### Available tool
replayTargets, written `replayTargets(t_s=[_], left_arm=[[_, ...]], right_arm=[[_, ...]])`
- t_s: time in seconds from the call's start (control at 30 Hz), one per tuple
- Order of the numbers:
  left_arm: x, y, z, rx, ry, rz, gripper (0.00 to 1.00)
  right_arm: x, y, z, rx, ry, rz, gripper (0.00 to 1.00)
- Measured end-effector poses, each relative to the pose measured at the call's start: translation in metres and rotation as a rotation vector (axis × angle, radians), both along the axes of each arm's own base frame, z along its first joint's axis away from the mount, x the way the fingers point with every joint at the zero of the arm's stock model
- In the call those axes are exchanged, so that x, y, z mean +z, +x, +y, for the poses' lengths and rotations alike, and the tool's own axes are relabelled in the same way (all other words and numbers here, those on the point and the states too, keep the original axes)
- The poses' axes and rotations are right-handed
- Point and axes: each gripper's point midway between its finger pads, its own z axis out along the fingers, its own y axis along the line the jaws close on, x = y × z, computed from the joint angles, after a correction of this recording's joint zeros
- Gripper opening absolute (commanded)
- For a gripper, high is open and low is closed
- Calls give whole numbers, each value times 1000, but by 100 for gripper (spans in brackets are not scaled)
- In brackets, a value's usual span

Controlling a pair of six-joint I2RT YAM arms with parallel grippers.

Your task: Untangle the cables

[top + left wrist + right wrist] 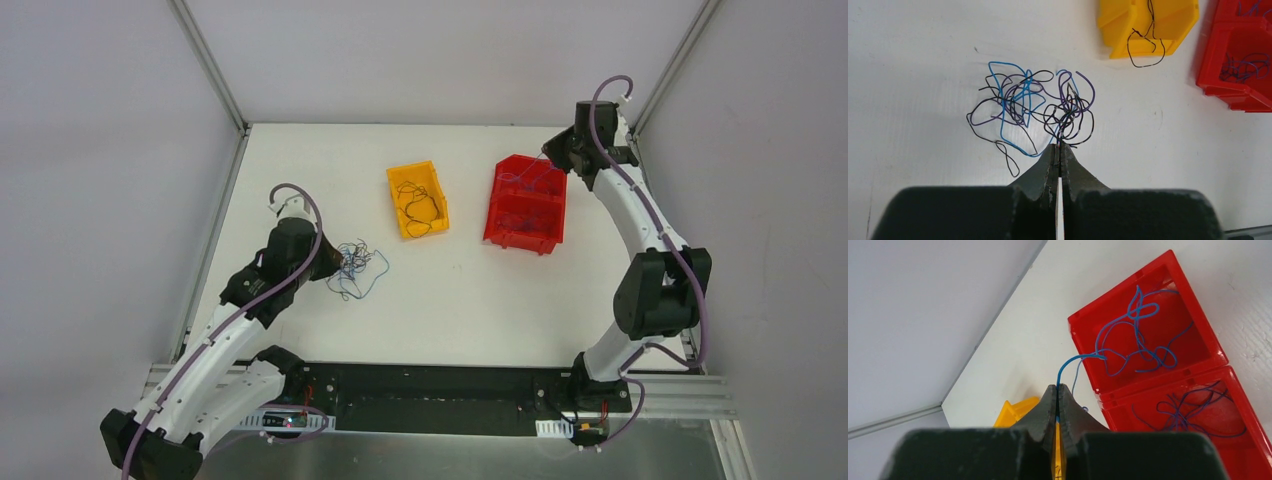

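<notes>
Pinching a thin blue cable with the right pincer, pressed together on it right at the tips. Leading from there ahead and to the right, down into the farther compartment of the red bin, with dark purple loops lying in the compartment nearer the pincer. Judged as a drop-off: lower toward that far compartment before letting go, so as to land the tail inside the wall and not drape it over the rim. Spread the tips only once low over the bin, then lift straight up to avoid hooking a loop.

Clamping a dark strand with the left pincer, shut tight at the near edge of the tangled cables, which lie just ahead of the tips on the white table. Expect snags from the blue, purple and black loops crossing one another ahead and to the left. Hold that pinch firm and draw slowly back toward the wrist, watching whether the whole knot drags along. If so, stop and re-grip nearer a free end. Probably send black strands to the yellow bin, ahead and to the right of the left pincer, already holding black wire with a loop showing past its lip
</notes>
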Motion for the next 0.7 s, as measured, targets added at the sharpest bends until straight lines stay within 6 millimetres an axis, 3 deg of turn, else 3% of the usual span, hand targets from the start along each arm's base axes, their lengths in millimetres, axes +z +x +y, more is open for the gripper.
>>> replayTargets(t_s=[0.17, 0.3, 0.43, 0.7], left_arm=[[3, -5, -2, -15, -20, -17, 0], [3, -5, -2, -19, -22, -14, 0], [1, -5, -5, -30, -27, -4, 0], [-15, -11, -9, -59, -32, 39, 0]], right_arm=[[-32, -11, -8, -51, -12, 54, 0], [-47, -16, -16, -89, -35, 89, 0], [-59, -11, -21, -116, -43, 108, 0], [-124, 10, -30, -153, -97, 258, 0]])
